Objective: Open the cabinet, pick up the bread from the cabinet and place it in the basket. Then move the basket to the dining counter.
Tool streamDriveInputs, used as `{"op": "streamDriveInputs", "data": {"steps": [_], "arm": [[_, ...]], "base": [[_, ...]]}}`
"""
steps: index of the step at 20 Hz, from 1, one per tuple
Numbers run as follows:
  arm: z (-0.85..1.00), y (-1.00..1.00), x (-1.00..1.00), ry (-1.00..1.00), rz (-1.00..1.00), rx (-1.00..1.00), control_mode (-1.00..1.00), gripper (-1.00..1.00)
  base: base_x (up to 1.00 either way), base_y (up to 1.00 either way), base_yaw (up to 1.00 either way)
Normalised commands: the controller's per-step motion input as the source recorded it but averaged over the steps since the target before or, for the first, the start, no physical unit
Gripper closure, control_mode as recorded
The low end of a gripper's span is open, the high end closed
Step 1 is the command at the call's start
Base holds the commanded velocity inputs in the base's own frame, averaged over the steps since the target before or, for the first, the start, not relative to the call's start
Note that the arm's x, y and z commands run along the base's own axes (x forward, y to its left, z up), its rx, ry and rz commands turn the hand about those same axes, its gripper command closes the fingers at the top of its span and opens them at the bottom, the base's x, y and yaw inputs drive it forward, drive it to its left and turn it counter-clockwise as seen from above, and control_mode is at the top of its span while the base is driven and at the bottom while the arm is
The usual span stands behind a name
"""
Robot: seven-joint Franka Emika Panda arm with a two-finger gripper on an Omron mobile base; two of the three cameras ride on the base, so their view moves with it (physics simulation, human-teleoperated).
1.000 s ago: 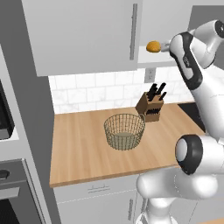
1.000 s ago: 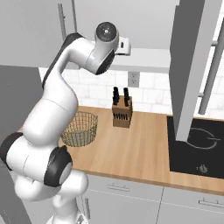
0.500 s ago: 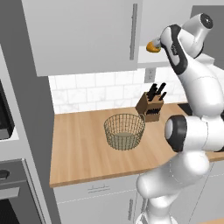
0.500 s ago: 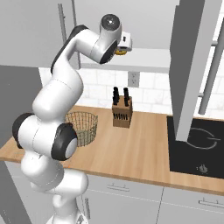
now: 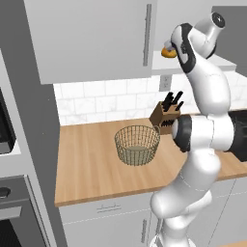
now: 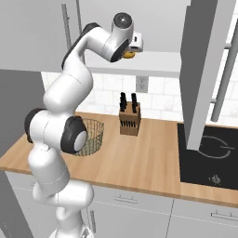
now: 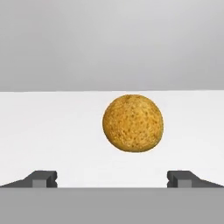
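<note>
The cabinet stands open, its door (image 6: pixel 204 69) swung out edge-on and its white shelf (image 5: pixel 212 63) bare except for the bread (image 5: pixel 167 52). The bread (image 7: pixel 133 123) is a small round golden bun resting on the shelf, a short way ahead of my open gripper (image 7: pixel 113 179) and slightly right of centre between the fingertips (image 7: pixel 43 178). The arm reaches up high, with the gripper (image 6: pixel 132 49) at shelf level right beside the bread (image 6: pixel 128 55). The wire basket (image 5: pixel 137 144) sits empty on the wooden countertop below, also seen behind the arm (image 6: pixel 94 135).
A knife block (image 5: pixel 166 116) stands against the white tiles just right of the basket. A closed grey door with a bar handle (image 5: pixel 147 34) hangs left of the shelf. A black cooktop (image 6: pixel 211 153) lies to the right, under the open door.
The arm has swung upward and turned the hand toward the shelf, bringing the gripper close to the bread. Bread and basket have stayed put.
</note>
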Motion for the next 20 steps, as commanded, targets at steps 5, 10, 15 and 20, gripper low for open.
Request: {"op": "streamDriveInputs", "data": {"steps": [5,10,15,20], "arm": [[-0.25,-0.13,0.37,0.0,0.0,0.0,-1.0,-1.0],[-0.13,0.0,0.42,0.0,0.0,0.0,-1.0,-1.0],[-0.05,-0.01,0.49,0.0,0.0,0.0,-1.0,-1.0],[-0.05,-0.04,0.33,0.0,0.0,0.01,-1.0,-1.0]], "base": [[0.0,0.0,0.0],[0.0,0.0,0.0],[0.0,0.0,0.0],[0.0,0.0,0.0]]}}
